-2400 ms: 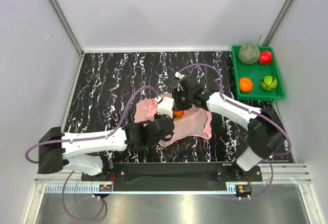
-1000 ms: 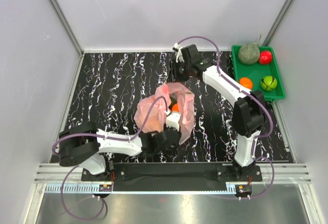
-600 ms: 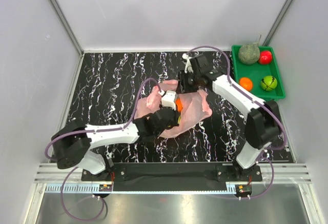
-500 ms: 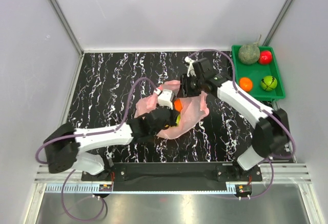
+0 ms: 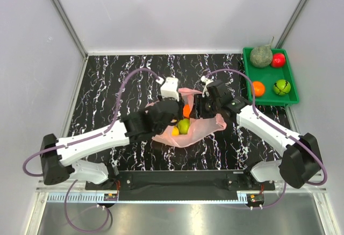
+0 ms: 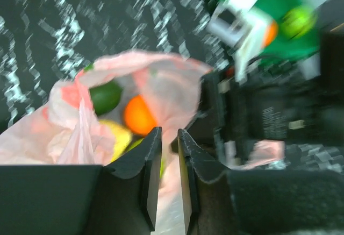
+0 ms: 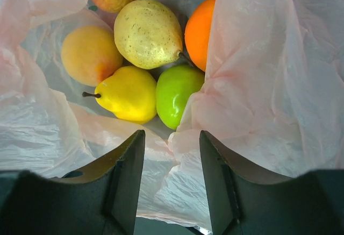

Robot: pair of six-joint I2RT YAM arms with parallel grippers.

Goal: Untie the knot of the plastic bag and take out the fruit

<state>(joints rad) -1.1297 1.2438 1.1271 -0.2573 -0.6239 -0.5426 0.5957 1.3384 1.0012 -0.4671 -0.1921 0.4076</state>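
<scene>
The right gripper stands half-wide and grips nothing. The plastic bag lies open just ahead of its fingertips, with the fruit bunched inside. The left gripper shows a narrow, empty gap, the bag's mouth just beyond its tips

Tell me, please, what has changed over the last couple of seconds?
The bag still lies on the table, mouth open, fruit showing. The left gripper rose over the bag and eased open; the right gripper came from the far side to its rim. The tray stayed put.
</scene>
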